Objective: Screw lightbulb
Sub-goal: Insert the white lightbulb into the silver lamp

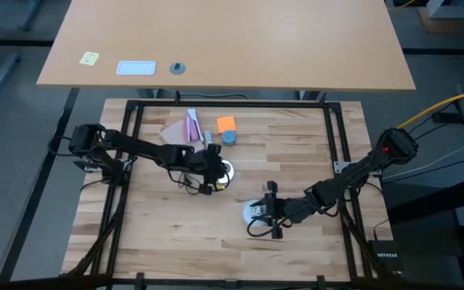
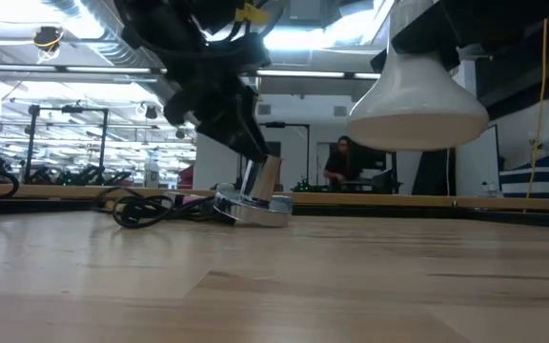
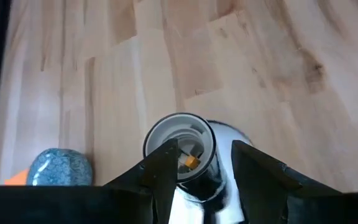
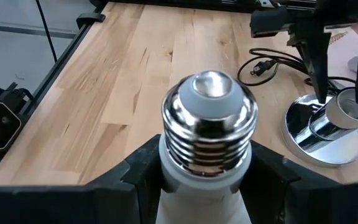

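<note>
The lightbulb (image 4: 209, 118) was clamped in the right gripper (image 1: 266, 211) near the counter's middle, not yet threaded. The socket (image 3: 182, 149) was not yet gripped by the left gripper (image 1: 213, 171) nearby.

Lighting is even and bright in the high view, with only soft shadows under the arms. In the low view, ceiling lights (image 2: 65, 29) at upper left glare behind dark silhouetted arms, and the near table (image 2: 274, 286) is blurred. The lightbulb (image 4: 208, 121) base at centre of the right wrist view carries sharp specular highlights.
</note>
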Available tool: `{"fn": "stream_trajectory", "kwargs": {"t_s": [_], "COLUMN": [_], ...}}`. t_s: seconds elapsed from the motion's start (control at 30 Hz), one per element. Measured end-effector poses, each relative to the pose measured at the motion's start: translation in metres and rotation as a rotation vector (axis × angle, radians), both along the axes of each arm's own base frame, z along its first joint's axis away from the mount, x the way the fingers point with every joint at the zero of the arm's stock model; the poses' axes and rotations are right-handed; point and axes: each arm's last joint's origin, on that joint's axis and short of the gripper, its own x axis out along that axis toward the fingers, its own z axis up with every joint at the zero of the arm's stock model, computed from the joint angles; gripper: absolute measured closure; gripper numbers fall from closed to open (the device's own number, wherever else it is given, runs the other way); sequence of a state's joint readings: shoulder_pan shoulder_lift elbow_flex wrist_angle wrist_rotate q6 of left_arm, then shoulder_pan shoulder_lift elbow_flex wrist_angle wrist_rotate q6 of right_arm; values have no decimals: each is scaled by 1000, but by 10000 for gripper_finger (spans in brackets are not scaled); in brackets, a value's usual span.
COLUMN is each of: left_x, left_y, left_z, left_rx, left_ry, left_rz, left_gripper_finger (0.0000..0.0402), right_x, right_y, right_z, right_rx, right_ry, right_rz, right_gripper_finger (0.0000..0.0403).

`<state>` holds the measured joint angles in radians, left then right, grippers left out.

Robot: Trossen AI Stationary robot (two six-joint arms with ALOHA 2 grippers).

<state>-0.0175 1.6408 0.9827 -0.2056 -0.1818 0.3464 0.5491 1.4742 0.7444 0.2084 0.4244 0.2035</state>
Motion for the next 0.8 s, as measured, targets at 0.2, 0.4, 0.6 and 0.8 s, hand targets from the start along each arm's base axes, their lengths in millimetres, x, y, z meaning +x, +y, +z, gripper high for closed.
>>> {"fn": "stream_trajectory", "kwargs": {"t_s": [0.2,0.4,0.6,0.8], "left_x": [-2,1,1,-2], "left_y": [-1,-1,-9,-15], "left_z": [-11,-11,-10,-11], "left_rx": [0,-15,-39,-3], "left_ry": [84,51,71,97], "left_rz": [9,25,-32,-43], "left_gripper_finger": [259,285,334,323], "right_x": [0,0,0,0], "right_y": [0,0,1,1], "right_z": [0,1,1,1], "right_rx": [2,4,9,13], "right_ry": [-3,-7,-7,-3], "right_rz": [0,0,7,18], "right_gripper_finger": [226,226,226,226]}}
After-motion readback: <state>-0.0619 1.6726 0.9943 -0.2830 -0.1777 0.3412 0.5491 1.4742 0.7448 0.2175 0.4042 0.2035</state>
